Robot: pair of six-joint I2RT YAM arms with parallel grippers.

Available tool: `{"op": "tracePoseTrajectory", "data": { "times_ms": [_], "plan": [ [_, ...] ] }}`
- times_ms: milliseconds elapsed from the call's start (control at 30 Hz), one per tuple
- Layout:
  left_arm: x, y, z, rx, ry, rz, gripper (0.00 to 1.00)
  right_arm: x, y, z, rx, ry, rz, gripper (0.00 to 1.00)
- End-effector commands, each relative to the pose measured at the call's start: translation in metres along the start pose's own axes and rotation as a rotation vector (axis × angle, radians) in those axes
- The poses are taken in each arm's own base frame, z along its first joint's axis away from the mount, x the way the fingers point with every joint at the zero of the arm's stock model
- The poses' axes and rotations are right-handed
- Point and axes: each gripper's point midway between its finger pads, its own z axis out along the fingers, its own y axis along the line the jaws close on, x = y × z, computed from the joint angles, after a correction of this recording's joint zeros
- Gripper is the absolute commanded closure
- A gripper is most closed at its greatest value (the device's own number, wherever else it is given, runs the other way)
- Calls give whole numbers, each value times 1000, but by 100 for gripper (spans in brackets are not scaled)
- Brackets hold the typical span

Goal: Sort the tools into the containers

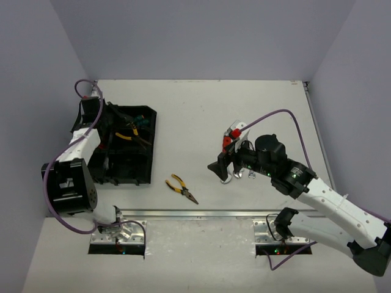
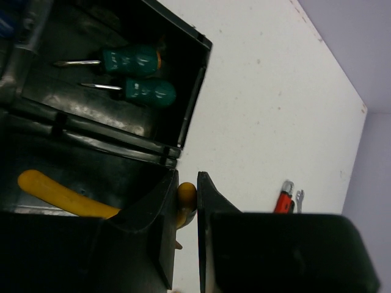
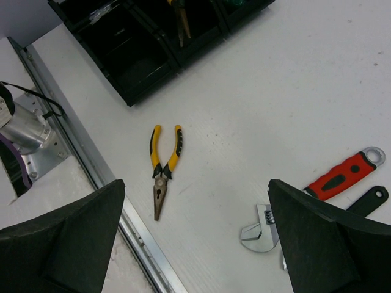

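1. The right jaws stand wide open and grip nothing. Their two fingers (image 3: 61,244) hang above the white counter (image 3: 256,110).
2. Under the gap, nearer one finger but clear of both, lies one pair of yellow-handled pliers (image 3: 162,176). It lies flat, with its nose toward the metal rail (image 3: 137,238).
3. Just beside the other finger lie one red handle (image 3: 335,180) and one black handle (image 3: 366,201), side by side. One silver adjustable-wrench head (image 3: 256,233) is partly hidden by that finger, so I cannot tell which handle it belongs to.
4. Beyond the pliers, well apart from the right jaws, sits the black tray (image 3: 140,91).
5. The left jaws hang over that tray, drawn almost together with only a slit between the pads (image 2: 146,244). I can see a yellow handle gripped.
6. They hold a second yellow-handled pair (image 2: 55,192) over one compartment.
7. Past a divider wall, the next compartment holds two green-handled screwdrivers (image 2: 131,61), parallel with their tips pointing the same way.
8. Farther out, past the tray's outer wall, one small silver wrench (image 2: 298,198) lies on the counter.
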Motion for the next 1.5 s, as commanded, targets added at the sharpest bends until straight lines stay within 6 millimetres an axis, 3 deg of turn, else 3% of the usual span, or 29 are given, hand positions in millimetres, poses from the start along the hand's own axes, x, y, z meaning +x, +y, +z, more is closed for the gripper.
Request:
{"op": "tracePoseTrajectory", "data": {
  "times_ms": [0, 100, 267, 400, 467, 500, 533, 633, 667, 800, 867, 933, 1000, 1067, 1133, 1167, 1267, 1400, 1467],
  "plan": [
    [-29, 0, -16, -7, -70, 17, 100, -6, 2, 2, -17, -27, -8, 1],
    [-32, -5, -19, 11, -66, 27, 100, -5, 3, 4, -21, -19, -7, 1],
    [-29, 3, -15, -12, -52, 30, 98, -3, 3, 6, -27, -12, -6, 1],
    [-22, 5, -17, -6, -43, 20, 47, 0, 4, 11, -35, 6, 3, 1],
    [-24, -2, -23, 13, -56, 22, 29, 7, 4, 19, -35, 44, 20, 1],
    [-26, -6, -26, 22, -66, 25, 28, 8, 5, 19, -44, 50, 21, 1],
    [-26, -11, -30, 39, -67, 28, 19, 16, 5, 28, -50, 92, 32, 1],
    [-27, -42, -55, 101, -104, 78, 10, 39, 12, 50, -88, 205, 89, 1],
    [-27, -50, -62, 110, -114, 94, 1, 42, 15, 57, -99, 228, 112, 1],
    [-23, -79, -105, 147, -190, 189, 0, 100, 14, 97, -6, 457, 114, 1],
    [-13, -84, -133, 170, -239, 241, 0, 109, 16, 114, 39, 517, 77, 4],
    [-2, -84, -149, 188, -265, 279, 0, 126, 18, 128, 71, 586, 60, 13],
    [12, -78, -159, 196, -274, 303, 0, 144, 24, 143, 65, 639, 63, 34],
    [25, -74, -172, 220, -297, 337, 0, 146, 29, 157, 56, 643, 63, 41],
    [36, -70, -176, 235, -298, 356, 0, 165, 34, 169, 58, 694, 55, 44],
    [43, -65, -175, 234, -298, 359, 0, 161, 34, 177, 68, 688, 49, 45],
    [55, -55, -166, 218, -272, 378, 0, 174, 34, 191, 97, 726, 44, 50],
    [63, -57, -161, 236, -233, 391, 0, 190, 31, 200, 130, 758, 55, 54],
    [65, -59, -160, 244, -227, 395, 0, 199, 28, 202, 155, 785, 56, 62]
  ]
}}
